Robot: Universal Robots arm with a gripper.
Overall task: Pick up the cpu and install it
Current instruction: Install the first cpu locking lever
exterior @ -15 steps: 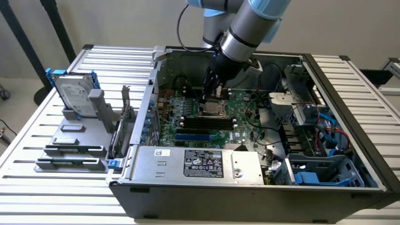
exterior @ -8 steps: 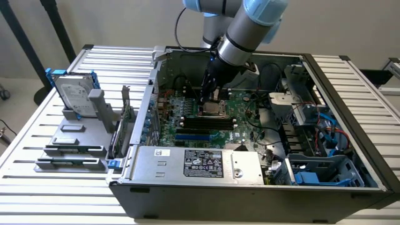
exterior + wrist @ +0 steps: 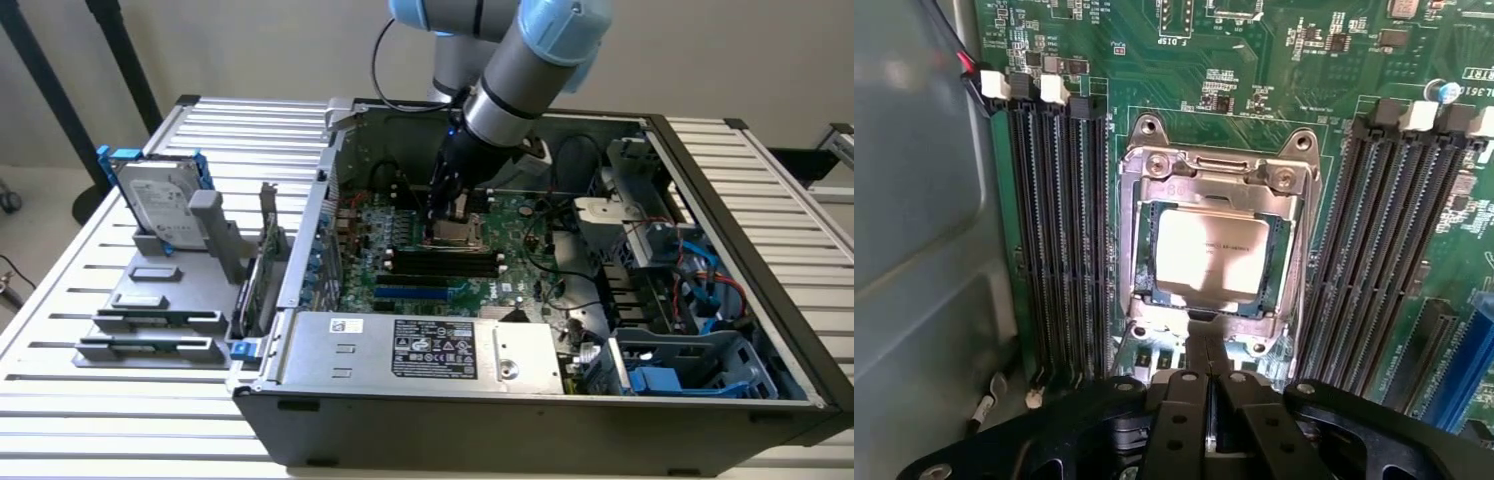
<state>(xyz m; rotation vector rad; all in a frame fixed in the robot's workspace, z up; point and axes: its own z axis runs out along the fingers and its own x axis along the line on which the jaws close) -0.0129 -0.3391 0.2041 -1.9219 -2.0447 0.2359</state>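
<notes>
Dull silver metal cpu (image 3: 1211, 252) in shiny metal socket frame (image 3: 1154, 170).

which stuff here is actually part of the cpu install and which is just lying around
Part of the job:
- cpu, lying in the open socket
- motherboard that carries the socket
- gripper, shut, close by the cpu's edge

Just lying about:
- hard drive in its blue frame
- grey fixture it stands in
- power supply
- memory slots

Bright even light; glare on cpu (image 3: 1211, 255) (perhaps overhead lamp).
</notes>
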